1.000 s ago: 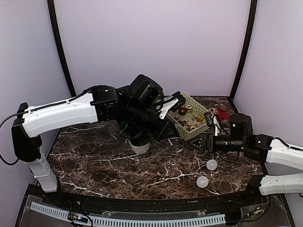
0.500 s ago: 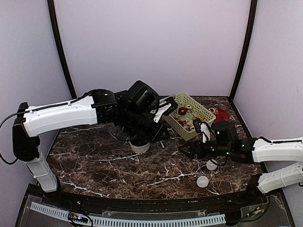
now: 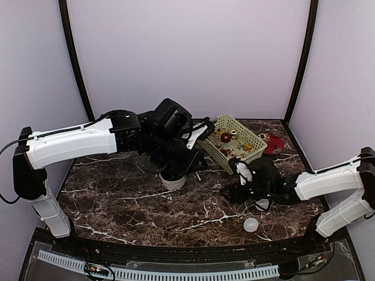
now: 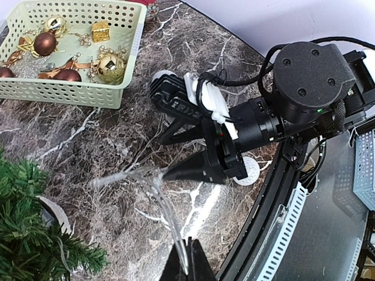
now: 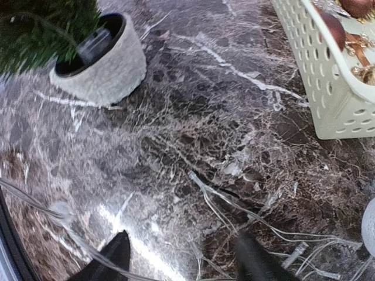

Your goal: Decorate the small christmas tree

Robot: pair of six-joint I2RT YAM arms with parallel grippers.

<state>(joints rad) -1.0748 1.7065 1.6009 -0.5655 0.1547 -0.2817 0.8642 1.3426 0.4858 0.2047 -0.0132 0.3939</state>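
Left hand point(image 4: 188, 257) has its two fingers pressed together, and they pinch a thin clear wire point(image 4: 149, 184). From the fingers the wire runs out over the dark stone tabletop point(image 3: 117, 199) and bends to the side where the small christmas tree point(image 4: 26, 234) is. The left hand hangs above the tabletop, between the tree and the pale green basket point(image 4: 70, 96).

The right hand point(image 5: 181, 240) is low over the tabletop, and its two dark fingers are spread apart. More loops of clear wire lie on the stone between those fingers and in front of them. I cannot tell if the fingers touch the wire.

The small christmas tree stands up straight in a round white pot point(image 5: 111, 70) on the tabletop. It is to the left of the basket and apart from it. From above, the left arm covers most of the tree, and only the pot shows under the arm.

The basket sits at the back right of the tabletop. Inside it lie brown balls point(image 4: 45, 42), a gold ball point(image 4: 108, 65) and a little gold box point(image 4: 99, 30). A red thing point(image 3: 272, 143) lies just beside the basket on its right.

Two white round things lie on the tabletop by the right arm. One point(image 3: 251, 225) is near the front edge, and the other point(image 3: 262, 205) is right beside the arm.
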